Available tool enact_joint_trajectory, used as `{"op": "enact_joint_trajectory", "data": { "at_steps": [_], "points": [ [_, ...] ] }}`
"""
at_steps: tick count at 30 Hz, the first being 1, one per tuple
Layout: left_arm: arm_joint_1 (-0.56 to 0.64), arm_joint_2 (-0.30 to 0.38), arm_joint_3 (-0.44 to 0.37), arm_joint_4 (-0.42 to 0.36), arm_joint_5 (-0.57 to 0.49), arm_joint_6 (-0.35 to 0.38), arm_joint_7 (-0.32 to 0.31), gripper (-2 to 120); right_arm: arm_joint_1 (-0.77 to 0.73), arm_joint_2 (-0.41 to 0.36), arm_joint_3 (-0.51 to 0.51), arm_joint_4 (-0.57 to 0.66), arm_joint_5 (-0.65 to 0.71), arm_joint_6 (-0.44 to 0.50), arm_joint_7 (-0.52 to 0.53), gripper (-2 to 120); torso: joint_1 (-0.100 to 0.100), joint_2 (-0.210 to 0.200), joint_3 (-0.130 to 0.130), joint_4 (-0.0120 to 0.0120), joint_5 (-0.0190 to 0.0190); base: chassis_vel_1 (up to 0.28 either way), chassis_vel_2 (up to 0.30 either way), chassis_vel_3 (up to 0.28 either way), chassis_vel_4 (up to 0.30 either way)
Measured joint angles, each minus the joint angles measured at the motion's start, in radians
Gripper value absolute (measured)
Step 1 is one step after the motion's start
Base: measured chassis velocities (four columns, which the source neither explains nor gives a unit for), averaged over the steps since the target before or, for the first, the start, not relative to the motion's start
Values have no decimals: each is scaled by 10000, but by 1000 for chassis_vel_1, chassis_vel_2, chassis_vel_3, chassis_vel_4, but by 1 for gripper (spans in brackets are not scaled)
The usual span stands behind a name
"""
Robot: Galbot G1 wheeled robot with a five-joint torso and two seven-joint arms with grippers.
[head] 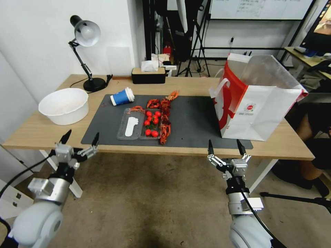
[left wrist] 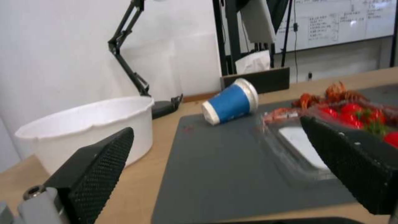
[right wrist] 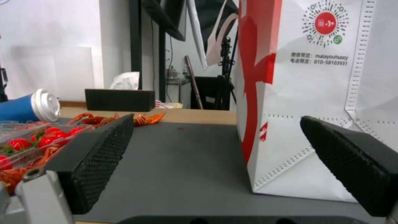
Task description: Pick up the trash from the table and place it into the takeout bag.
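Note:
A blue paper cup (head: 122, 96) with a white lid lies on its side on the dark grey mat (head: 193, 120), toward the mat's far left; it shows as the blue cup (left wrist: 230, 105) in the left wrist view and the blue cup (right wrist: 29, 108) in the right wrist view. Red crayfish shells (head: 164, 119) lie in a line down the mat. The takeout bag (head: 253, 103) stands open on the right; its white front with the round logo is the takeout bag (right wrist: 323, 93). My left gripper (head: 81, 138) and right gripper (head: 226, 147) hang open just before the table's near edge, holding nothing.
A clear tray of red tomatoes (head: 143, 124) sits mid-mat. A big white bowl (head: 64, 105) stands at the table's left, a black desk lamp (head: 86, 55) behind it, a black tissue box (head: 149, 75) at the back edge. A seated person's legs show at the right.

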Motion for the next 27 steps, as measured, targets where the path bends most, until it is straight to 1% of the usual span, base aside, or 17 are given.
{"op": "enact_joint_trajectory", "data": {
  "at_steps": [1, 2, 4, 6, 10, 14, 21, 27],
  "points": [
    [303, -289, -71, -68, 261, -7, -75, 100, 14, 8, -18, -28, 0, 5, 1, 100, 0, 0, 0, 2, 0, 0, 0, 0, 0],
    [303, -289, -71, -68, 261, -7, -75, 100, 14, 8, -18, -28, 0, 5, 1, 100, 0, 0, 0, 2, 0, 0, 0, 0, 0],
    [622, -552, -67, 40, 532, -319, -99, 100, 16, 19, -41, -51, 1, 16, 1, 100, 0, 0, 0, -2, 1, 0, 0, 0, 0],
    [893, -754, 51, 275, 858, -743, -61, 100, -50, 42, -63, -73, 1, 19, 12, 100, 0, 0, 0, 0, -1, 0, 0, 0, 0],
    [1003, -878, 166, 487, 1057, -1028, -12, 100, -112, 87, -75, -91, -8, 22, 45, 100, 2, 0, 1, 0, -1, 0, 0, 0, 0],
    [1098, -931, 270, 633, 1157, -1157, -3, 100, -178, 96, -76, -118, -14, 29, 69, 100, 2, 0, 1, -1, -1, 0, 0, 0, 0],
    [1233, -953, 407, 835, 1225, -1295, -3, 100, -261, 133, -67, -127, -23, 62, 92, 100, 2, 0, 1, 1, -2, 0, 0, 0, 0],
    [1011, -854, 453, 870, 1257, -1299, 22, 100, -362, 185, -56, -145, -49, 72, 149, 100, 2, 0, 1, 0, -2, 0, 0, 0, 0]
  ]
}}
